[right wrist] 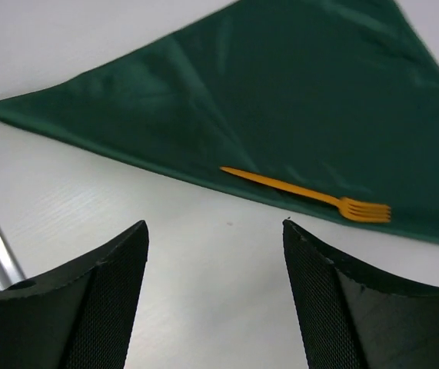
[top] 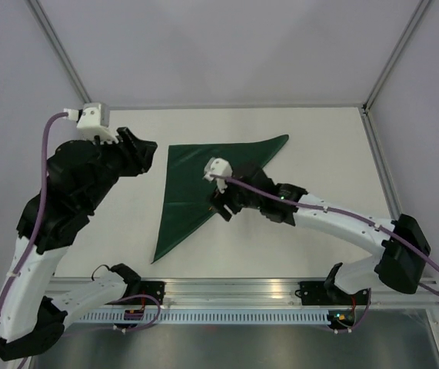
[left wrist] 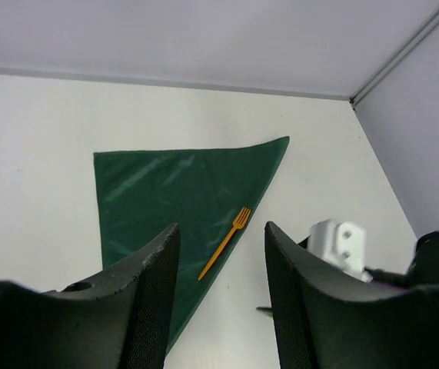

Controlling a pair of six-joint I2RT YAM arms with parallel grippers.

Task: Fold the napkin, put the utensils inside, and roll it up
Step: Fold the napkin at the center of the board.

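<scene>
The dark green napkin (top: 184, 184) lies folded into a triangle on the white table, also seen in the left wrist view (left wrist: 165, 192) and the right wrist view (right wrist: 281, 108). An orange fork (left wrist: 224, 242) lies on it along the diagonal folded edge, also seen in the right wrist view (right wrist: 311, 196). It is hidden in the top view. My right gripper (top: 221, 201) is open and empty, just off that edge beside the fork (right wrist: 214, 225). My left gripper (top: 144, 154) is open and empty, raised left of the napkin (left wrist: 221, 229).
The white table (top: 319, 146) is bounded by grey walls and metal frame posts at the back corners. A metal rail (top: 242, 288) runs along the near edge. The right arm's white wrist mount (left wrist: 338, 244) shows in the left wrist view.
</scene>
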